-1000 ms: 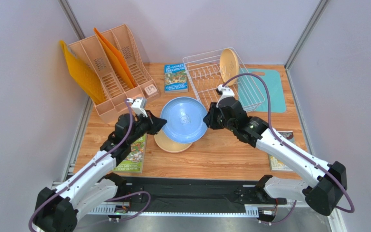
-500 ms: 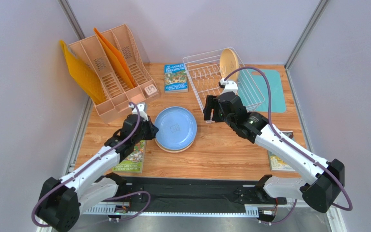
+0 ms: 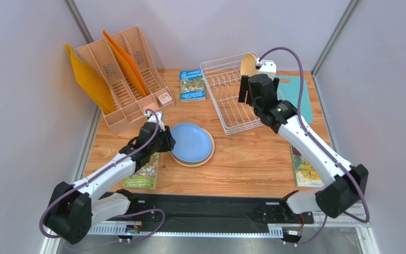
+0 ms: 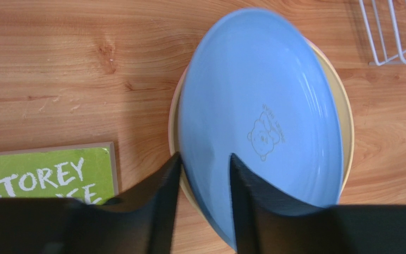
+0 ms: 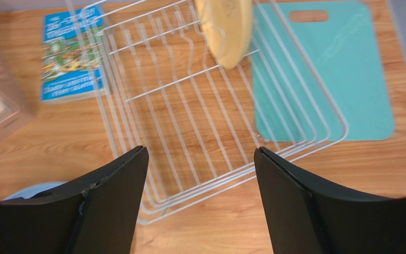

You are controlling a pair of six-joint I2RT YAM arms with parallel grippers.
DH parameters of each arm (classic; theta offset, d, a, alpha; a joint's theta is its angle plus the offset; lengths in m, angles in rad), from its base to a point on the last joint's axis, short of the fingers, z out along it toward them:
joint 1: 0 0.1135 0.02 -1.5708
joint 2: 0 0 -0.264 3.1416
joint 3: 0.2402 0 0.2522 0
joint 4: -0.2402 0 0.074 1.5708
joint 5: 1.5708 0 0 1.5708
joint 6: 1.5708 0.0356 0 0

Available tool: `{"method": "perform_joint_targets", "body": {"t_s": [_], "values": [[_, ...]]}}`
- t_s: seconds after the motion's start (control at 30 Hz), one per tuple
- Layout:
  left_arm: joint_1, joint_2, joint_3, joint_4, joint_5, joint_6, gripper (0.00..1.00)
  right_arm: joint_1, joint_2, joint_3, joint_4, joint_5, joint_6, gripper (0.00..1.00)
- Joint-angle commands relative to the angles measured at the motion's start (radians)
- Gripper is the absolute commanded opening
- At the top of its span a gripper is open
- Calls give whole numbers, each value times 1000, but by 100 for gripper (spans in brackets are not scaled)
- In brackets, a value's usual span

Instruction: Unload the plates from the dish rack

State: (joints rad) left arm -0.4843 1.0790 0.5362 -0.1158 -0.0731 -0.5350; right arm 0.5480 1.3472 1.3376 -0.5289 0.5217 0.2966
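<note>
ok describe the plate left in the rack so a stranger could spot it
Find the white wire dish rack at the table's far right. At its far end stands a tan-yellow plate. It's the only plate on edge; the blue plate is tilted at the left gripper.

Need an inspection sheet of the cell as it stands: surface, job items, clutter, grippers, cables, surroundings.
Surface: wooden table; no spills seen.
Job's things: blue plate is tilted over a tan plate mid-table; second tan plate stands upright in the dish rack; pink plate: nothing seen.
Clutter: file organiser with orange folders, blue book, green book, cutting board, third book partly under the right arm.
Grippers: left gripper jaws straddle the blue plate's near rim, grip unclear; right gripper open, empty, above the dish rack.
Cables: purple cables on both arms, the right one arching high; no snag seen.
Surroundings: grey walls, metal posts.
</note>
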Motion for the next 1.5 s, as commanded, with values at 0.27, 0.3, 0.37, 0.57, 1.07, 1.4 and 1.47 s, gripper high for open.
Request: {"method": "perform_joint_targets", "body": {"t_s": [0.27, 0.3, 0.37, 0.57, 1.07, 1.4, 1.47], "values": [[-4, -48, 39, -30, -47, 38, 94, -175, 348, 191, 227, 135, -135, 79], [-4, -56, 39, -35, -51, 41, 99, -180, 407, 248, 228, 130, -145, 79], [-4, -80, 47, -53, -53, 55, 99, -189, 470, 305, 230, 135, -184, 78], [-4, -165, 56, -61, -10, 92, 99, -204, 719, 524, 224, 144, -254, 66], [-4, -174, 53, -53, -36, 118, 99, -212, 796, 562, 302, 252, -378, 54], [-4, -145, 51, -21, -28, 112, 99, -214, 728, 543, 305, 241, -386, 59], [-4, -139, 51, -12, -25, 112, 99, -211, 713, 538, 303, 250, -386, 59]]}}
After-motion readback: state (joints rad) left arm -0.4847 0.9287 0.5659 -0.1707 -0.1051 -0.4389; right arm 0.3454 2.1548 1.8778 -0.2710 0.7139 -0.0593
